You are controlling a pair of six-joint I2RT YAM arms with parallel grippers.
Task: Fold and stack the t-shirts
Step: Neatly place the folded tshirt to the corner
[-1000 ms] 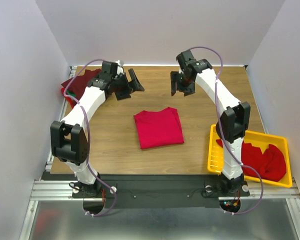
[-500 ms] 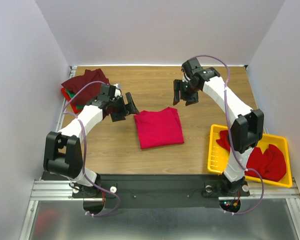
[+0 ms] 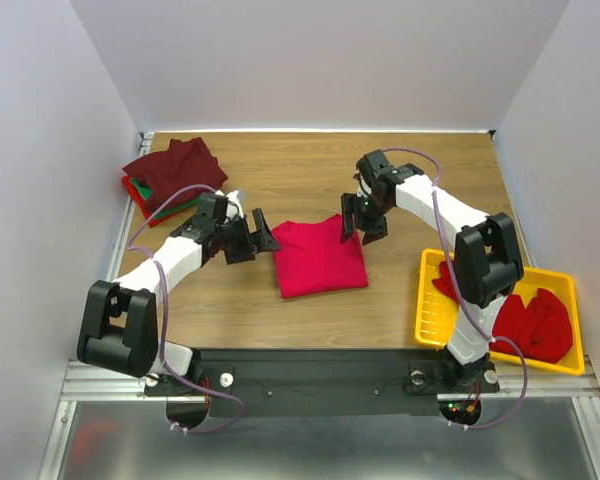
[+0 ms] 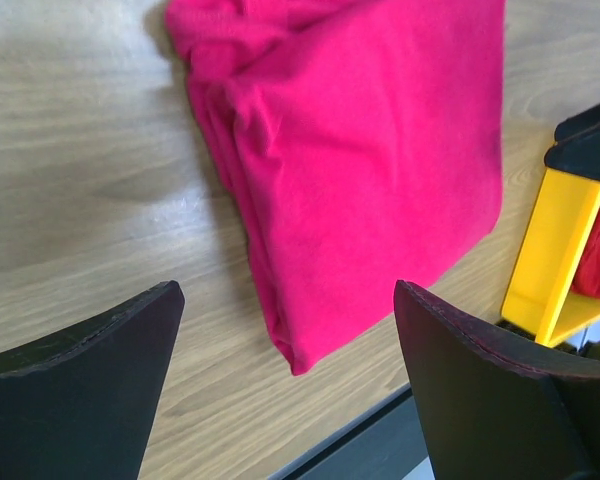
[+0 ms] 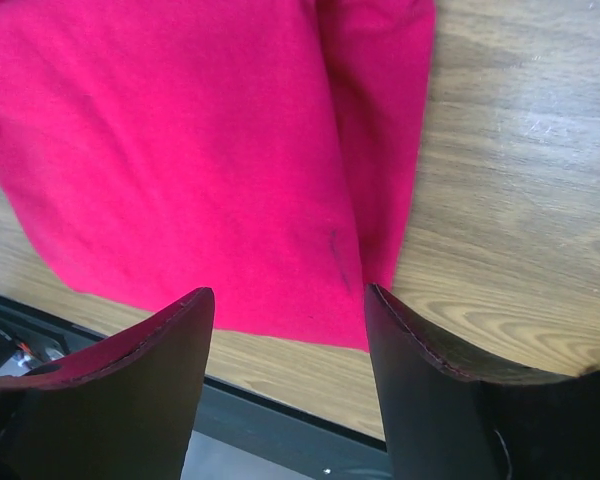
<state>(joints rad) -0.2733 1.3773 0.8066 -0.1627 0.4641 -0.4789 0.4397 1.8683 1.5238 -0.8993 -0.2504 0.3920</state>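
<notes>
A folded crimson t-shirt (image 3: 317,257) lies flat on the middle of the wooden table; it also shows in the left wrist view (image 4: 360,160) and the right wrist view (image 5: 190,150). My left gripper (image 3: 262,233) is open and empty, just off the shirt's far left corner. My right gripper (image 3: 360,226) is open and empty, over the shirt's far right corner. A stack of folded dark maroon shirts (image 3: 175,172), with a green one under them, sits at the far left. A heap of unfolded red shirts (image 3: 525,318) fills the yellow tray (image 3: 430,300).
The yellow tray stands at the near right by the right arm's base, and its corner shows in the left wrist view (image 4: 555,250). White walls close the table on three sides. A black strip (image 3: 310,358) runs along the table's near edge.
Both arms have swung down and inward from the back of the table to the folded crimson shirt's far corners. The left gripper stays open; the right one is closing. The shirt has not moved.
</notes>
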